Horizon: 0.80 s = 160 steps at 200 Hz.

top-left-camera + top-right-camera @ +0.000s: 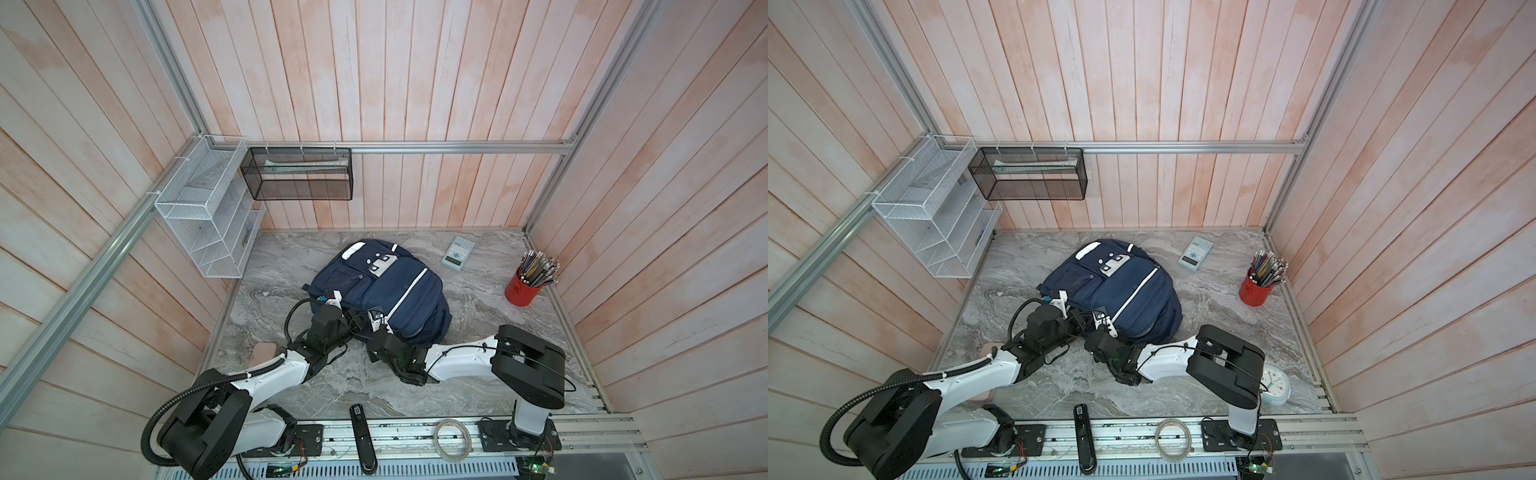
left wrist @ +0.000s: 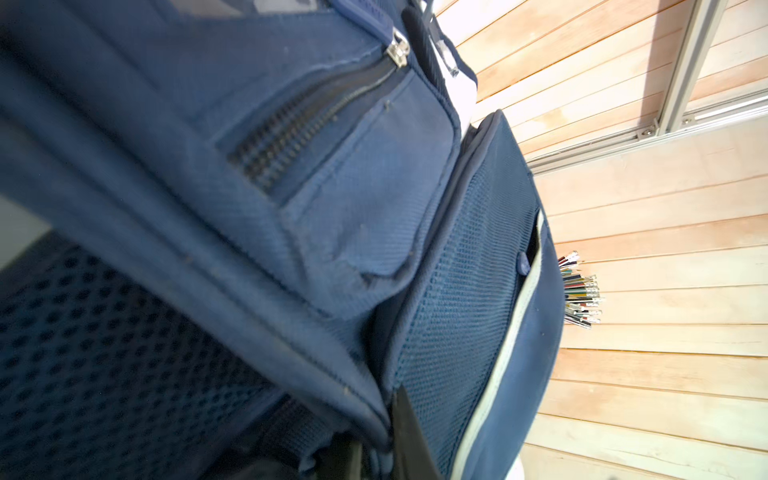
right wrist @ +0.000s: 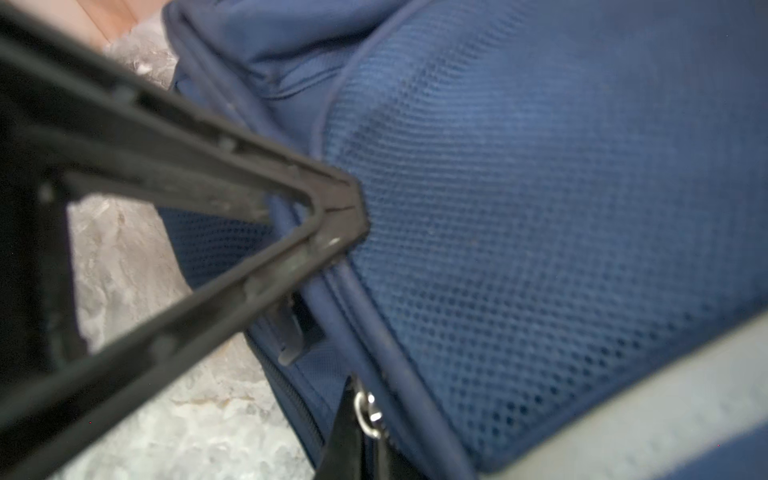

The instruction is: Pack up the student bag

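**Top views.** Entry one: the student bag (image 1: pixel 386 282), lying flat with its front panel up, in the middle of the tabletop (image 1: pixel 270 266), somewhat nearer the back edge. We record the left gripper (image 1: pixel 331 300) and right gripper (image 1: pixel 378 318) side by side at the bag's near end, both against its fabric. We judge they meet there so one can steady the bag while the other works a zip. Outside the bag: a calculator (image 1: pixel 457 252) by the back edge, a red pencil cup (image 1: pixel 523 291) at the right edge, and, in a top view, a white clock (image 1: pixel 1274 386) toward the front right corner, half hidden by the right arm. We judge packing not yet begun.

**Left wrist view.** Bag cloth fills most of the frame: a pocket zip (image 2: pixel 307 120) and a mesh panel (image 2: pixel 478 249). Only dark slivers of the pincer show; it is clamped, most likely on the bag.

**Right wrist view.** The right gripper (image 3: pixel 353 208) has its jaws together, tips meeting beside the bag's piped seam. Whether cloth is caught between them we cannot tell. A zip pull (image 3: pixel 368 411) sits between the tips, which we take as the reason for this placement.
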Tool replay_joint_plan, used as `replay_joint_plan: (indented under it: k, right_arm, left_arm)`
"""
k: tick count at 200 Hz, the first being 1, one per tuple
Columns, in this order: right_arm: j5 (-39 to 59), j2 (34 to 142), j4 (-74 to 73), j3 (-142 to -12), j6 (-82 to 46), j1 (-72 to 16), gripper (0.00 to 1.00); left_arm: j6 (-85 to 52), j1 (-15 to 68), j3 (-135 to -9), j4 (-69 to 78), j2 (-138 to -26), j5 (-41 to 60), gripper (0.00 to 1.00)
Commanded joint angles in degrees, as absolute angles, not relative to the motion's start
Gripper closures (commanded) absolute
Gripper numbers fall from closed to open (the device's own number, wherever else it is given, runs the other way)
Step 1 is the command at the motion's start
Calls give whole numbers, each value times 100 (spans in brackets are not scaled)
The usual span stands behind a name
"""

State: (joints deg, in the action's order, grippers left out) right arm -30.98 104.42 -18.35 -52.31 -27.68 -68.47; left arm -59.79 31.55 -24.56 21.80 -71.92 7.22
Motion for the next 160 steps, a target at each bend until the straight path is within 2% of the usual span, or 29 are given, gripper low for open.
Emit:
replay_joint_plan:
  k: [1,41,123,141,160]
  right_arm:
    - [-3195,10293,-1879,-5208,-2559,-6602,100]
    - [-1922,9436,-1884,-4298,-2634,-6572,100]
    - [-1650,7943,-957,-3170,-2815,-6264,100]
    - [-1696,7842,-1048,-3116,-2846,-6157,100]
    - [-1261,7814,-991,-3205,-2717,-6064,100]
  left_arm:
    - [-5752,3214,-2364,2089,-6992,993,100]
    - [-5432,2681,-2396,1983,-7048,1044,100]
    - [-5406,2355,-2535,2126,-7176,1481,100]
    - [-5552,2389,-2461,2363,-7171,1654,100]
    - [-5596,2381,-2468,2251,-7096,1665,100]
